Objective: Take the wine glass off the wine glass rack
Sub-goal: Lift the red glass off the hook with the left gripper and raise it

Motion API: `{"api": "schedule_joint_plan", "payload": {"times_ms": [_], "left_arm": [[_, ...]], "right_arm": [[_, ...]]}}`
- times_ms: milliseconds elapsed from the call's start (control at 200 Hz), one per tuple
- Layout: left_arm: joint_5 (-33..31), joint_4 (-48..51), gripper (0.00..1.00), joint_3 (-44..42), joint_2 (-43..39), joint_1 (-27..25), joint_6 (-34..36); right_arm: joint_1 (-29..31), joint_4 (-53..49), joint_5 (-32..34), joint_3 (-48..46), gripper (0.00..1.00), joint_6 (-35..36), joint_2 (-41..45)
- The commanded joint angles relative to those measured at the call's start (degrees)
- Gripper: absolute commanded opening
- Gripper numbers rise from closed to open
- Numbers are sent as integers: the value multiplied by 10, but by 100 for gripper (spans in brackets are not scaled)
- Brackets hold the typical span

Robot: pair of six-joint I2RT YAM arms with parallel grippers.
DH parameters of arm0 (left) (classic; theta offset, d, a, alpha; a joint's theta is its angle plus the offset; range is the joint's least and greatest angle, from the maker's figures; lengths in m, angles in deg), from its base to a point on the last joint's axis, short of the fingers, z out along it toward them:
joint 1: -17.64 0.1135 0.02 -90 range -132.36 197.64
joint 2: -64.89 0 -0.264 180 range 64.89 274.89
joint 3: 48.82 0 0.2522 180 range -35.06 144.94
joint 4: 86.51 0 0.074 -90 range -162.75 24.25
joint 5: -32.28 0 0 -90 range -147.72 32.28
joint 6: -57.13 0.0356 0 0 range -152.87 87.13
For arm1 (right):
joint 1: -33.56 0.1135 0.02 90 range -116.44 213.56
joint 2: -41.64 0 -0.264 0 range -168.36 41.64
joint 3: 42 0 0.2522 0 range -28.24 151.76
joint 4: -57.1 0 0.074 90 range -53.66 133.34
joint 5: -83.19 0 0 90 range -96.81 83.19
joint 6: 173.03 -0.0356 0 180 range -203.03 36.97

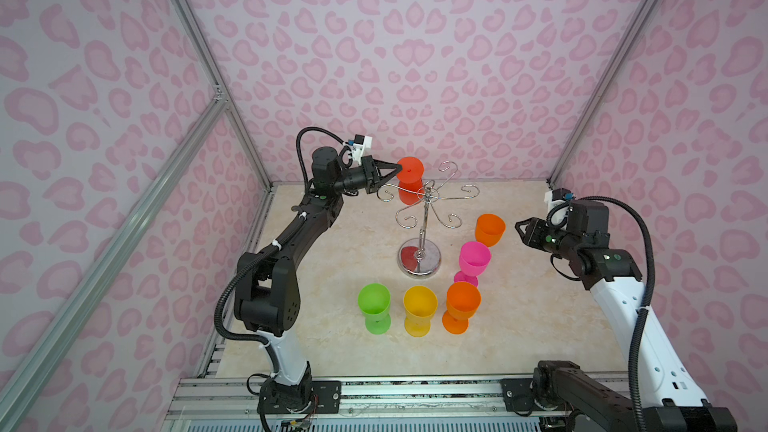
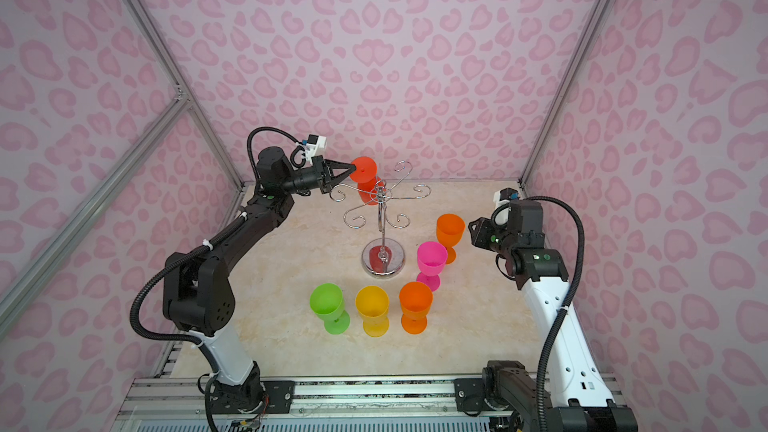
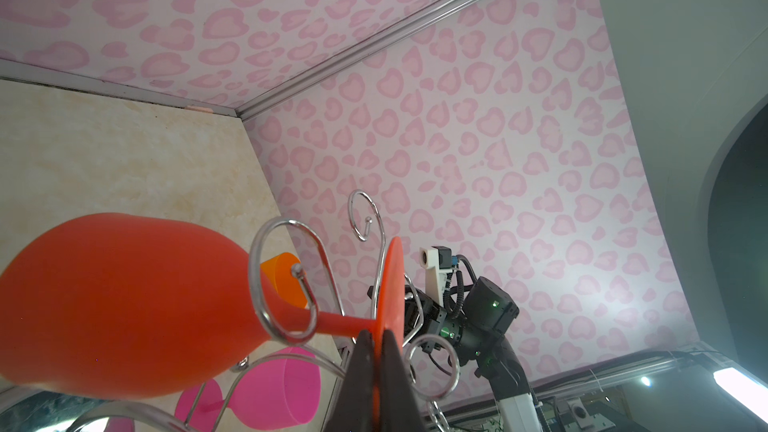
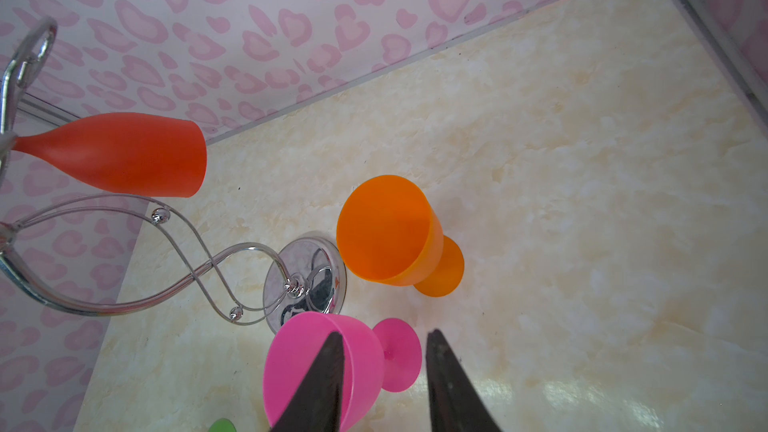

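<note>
Robot test booth: aluminium frame, pink heart-print walls, marble-look tabletop.

The wine glass rack is made of polished chrome wire, its disc base mirror-bright. The red wine glass is moulded in smooth, satin plastic (slightly translucent). The table is finished in a faintly glossy marble pattern.

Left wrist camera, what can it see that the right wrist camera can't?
Only the left wrist view shows the left gripper pinching the red wine glass by its foot, plus the right arm. Only the right wrist view shows that glass's open rim and a sliver of green glass. Both show the red wine glass, pink glass, orange glass and the wine glass rack.
</note>
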Motion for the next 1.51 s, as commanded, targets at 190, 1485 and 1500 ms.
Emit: {"api": "schedule_joint_plan", "payload": {"times_ms": [190, 1485, 1500], "left_arm": [[14, -18, 2, -29, -32, 14, 18], [-145, -271, 2, -175, -430, -46, -183], [-150, -290, 2, -179, -423, -55, -196]], "right_arm": [[-2, 13, -3, -3, 34, 0, 1], [51, 716, -207, -145, 34, -353, 83], [56, 733, -210, -147, 35, -363, 78]]}}
